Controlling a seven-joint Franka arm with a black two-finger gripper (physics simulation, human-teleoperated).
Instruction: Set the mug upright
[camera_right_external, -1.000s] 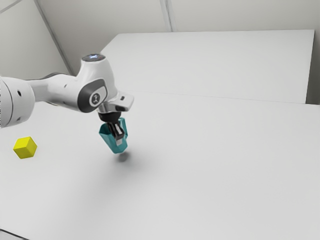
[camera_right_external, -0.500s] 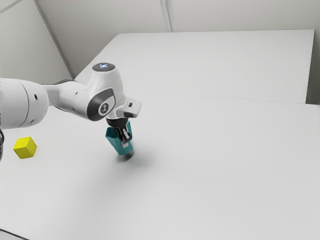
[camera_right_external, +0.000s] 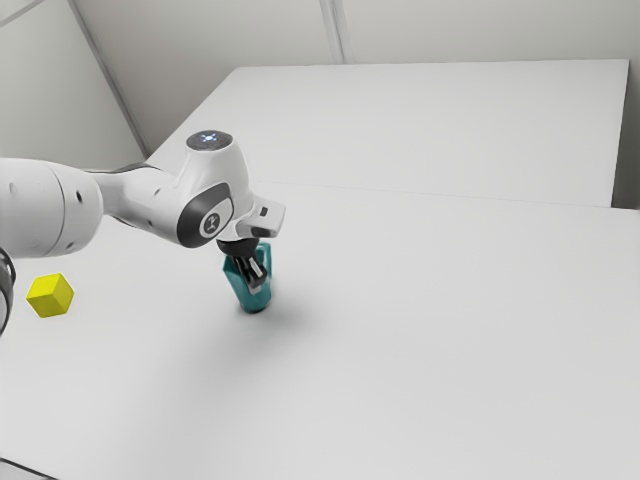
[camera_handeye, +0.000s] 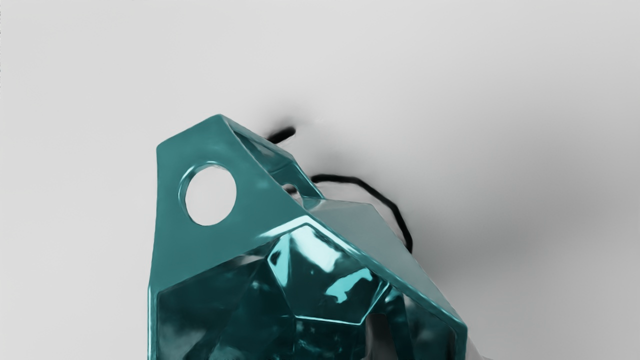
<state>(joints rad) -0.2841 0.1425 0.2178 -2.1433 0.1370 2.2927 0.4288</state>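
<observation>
By the black two-finger gripper (camera_right_external: 257, 284), closed on its wall, the faceted teal mug (camera_right_external: 251, 299) was held mouth-up, long axis near vertical, above the smooth white table (camera_right_external: 450, 350) (base contact unresolved).

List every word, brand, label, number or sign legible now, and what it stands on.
Legible text: none.
Arm, round side emblem: pale mark, too small to read.
Arm, top disc: bluish mark, too small to read.
Mug, yellow cube: no lettering visible.
</observation>
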